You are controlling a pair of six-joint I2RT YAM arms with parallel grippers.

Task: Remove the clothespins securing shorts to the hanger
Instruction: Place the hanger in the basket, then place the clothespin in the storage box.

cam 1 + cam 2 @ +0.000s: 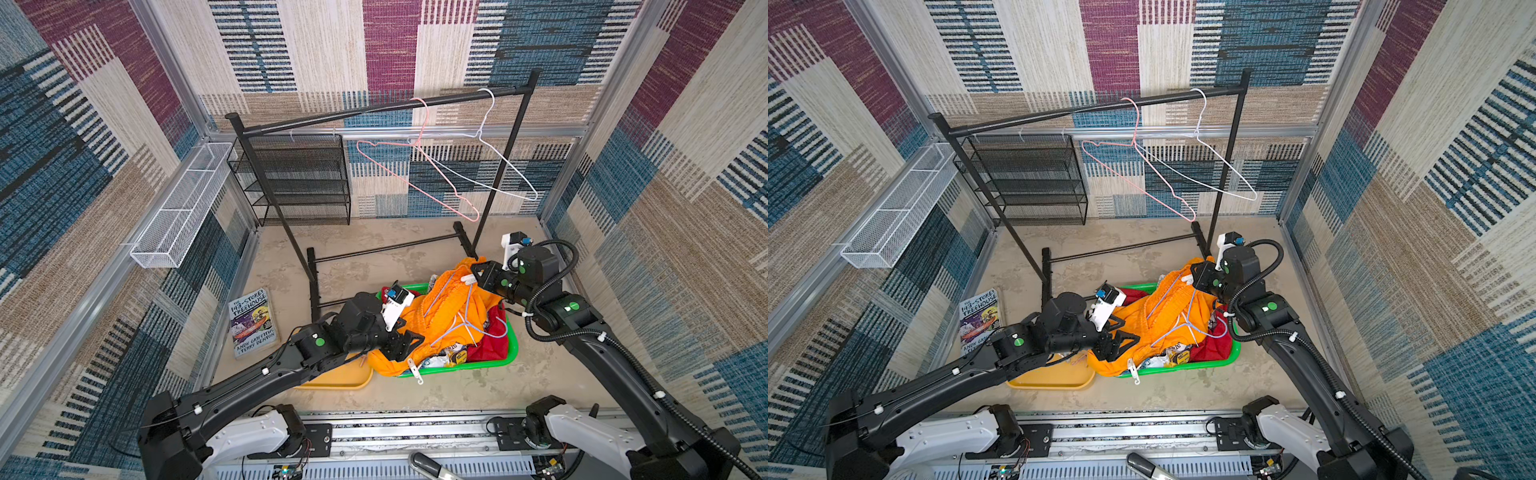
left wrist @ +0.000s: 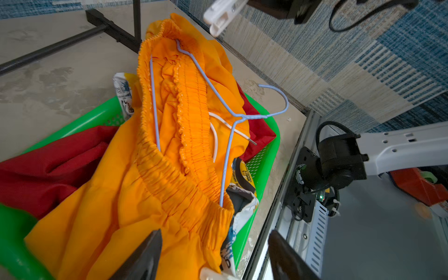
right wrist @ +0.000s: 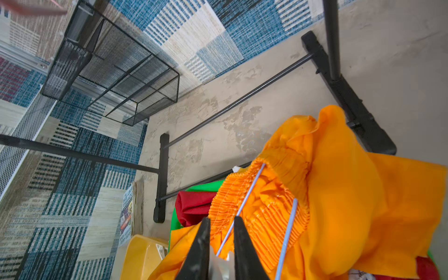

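Orange shorts (image 1: 449, 316) lie heaped over a green basket (image 1: 494, 362), with a pale blue wire hanger (image 2: 224, 103) inside their elastic waist. Red shorts (image 1: 492, 347) and printed shorts (image 1: 446, 356) lie beneath. My right gripper (image 3: 221, 219) is shut on a white clothespin (image 3: 219, 264) at the raised far end of the waistband. In the left wrist view that clothespin (image 2: 221, 15) hangs clear of the cloth. My left gripper (image 2: 213, 254) stands open over the near hem. Another white clothespin (image 1: 414, 370) is clipped there, just below its fingers.
A yellow tray (image 1: 336, 381) sits left of the basket, under my left arm. A black clothes rack (image 1: 374, 110) stands behind, carrying a pink hanger (image 1: 415, 183) and a white hanger (image 1: 498, 162). A book (image 1: 253, 322) lies at the left, with wire shelves (image 1: 299, 183) at the back wall.
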